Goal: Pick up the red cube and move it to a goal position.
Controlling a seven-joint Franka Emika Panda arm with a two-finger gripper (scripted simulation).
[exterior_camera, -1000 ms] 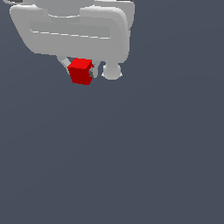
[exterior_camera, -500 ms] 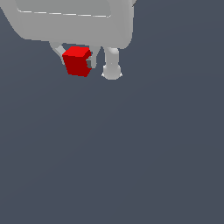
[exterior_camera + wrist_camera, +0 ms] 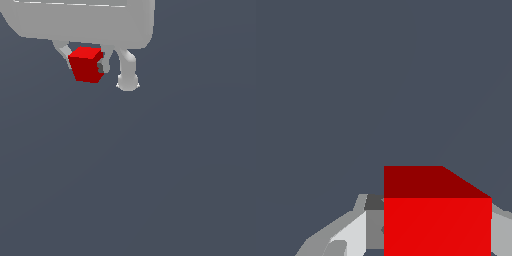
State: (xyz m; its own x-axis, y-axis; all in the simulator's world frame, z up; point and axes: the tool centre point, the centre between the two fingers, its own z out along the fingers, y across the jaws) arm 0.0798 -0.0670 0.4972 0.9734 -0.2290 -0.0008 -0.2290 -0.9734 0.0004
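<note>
The red cube (image 3: pixel 86 65) is held between the fingers of my white gripper (image 3: pixel 86 64) near the top of the exterior view, left of centre. The gripper is shut on the cube, with one finger (image 3: pixel 64 51) on the cube's left and the other (image 3: pixel 104 64) on its right. The gripper's body (image 3: pixel 80 22) fills the top edge and is cut off by the frame. In the wrist view the red cube (image 3: pixel 437 217) sits between the pale fingers (image 3: pixel 351 235) against plain grey ground.
A white rounded part of the arm (image 3: pixel 127 72) hangs just to the exterior view's right of the cube. The ground (image 3: pixel 150 175) is a flat, uniform dark grey surface.
The gripper with the red cube has risen toward the top of the exterior view and shifted slightly to its left. The cube stays held.
</note>
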